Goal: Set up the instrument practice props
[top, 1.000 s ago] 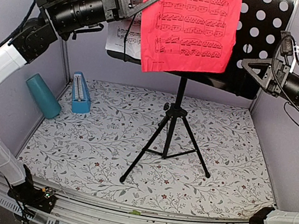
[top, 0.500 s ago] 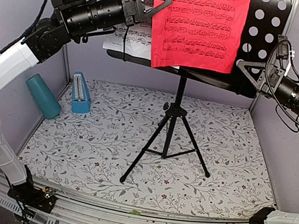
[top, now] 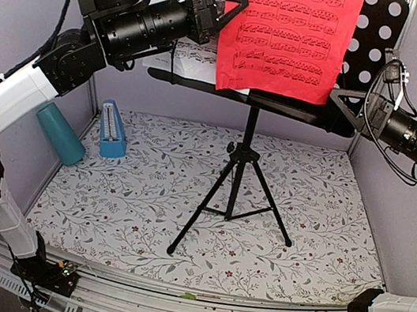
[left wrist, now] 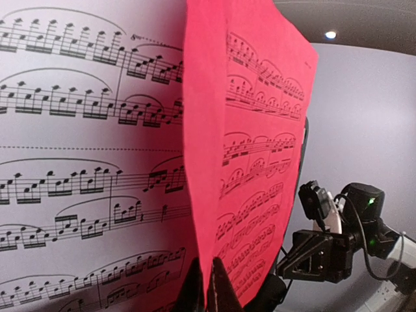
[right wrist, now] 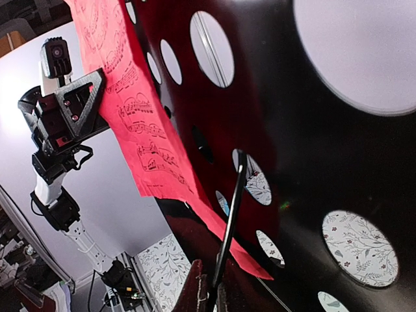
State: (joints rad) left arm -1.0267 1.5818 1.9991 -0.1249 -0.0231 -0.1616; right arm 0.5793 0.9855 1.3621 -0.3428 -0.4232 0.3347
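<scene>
The black music stand (top: 236, 185) stands mid-table, its perforated desk (top: 372, 39) at the top. My left gripper (top: 235, 4) is shut on the left edge of the red sheet of music (top: 289, 33), which hangs in front of the desk. The white sheet of music (top: 190, 50) lies on the desk behind that gripper. In the left wrist view the fingertips (left wrist: 218, 286) pinch the red sheet (left wrist: 253, 130) beside the white sheet (left wrist: 84, 162). My right gripper (top: 338, 98) is shut on the stand's thin black page-holder arm. The blue metronome (top: 113, 130) stands at the back left.
A teal cup (top: 60, 134) leans near the left wall beside the metronome. The tripod legs (top: 206, 220) spread over the floral table cover (top: 325, 224). Purple walls close in the back and both sides.
My left gripper has carried the red sheet to the right across the desk. My right gripper has moved in to the stand's thin black page-holder arm and shut on it.
</scene>
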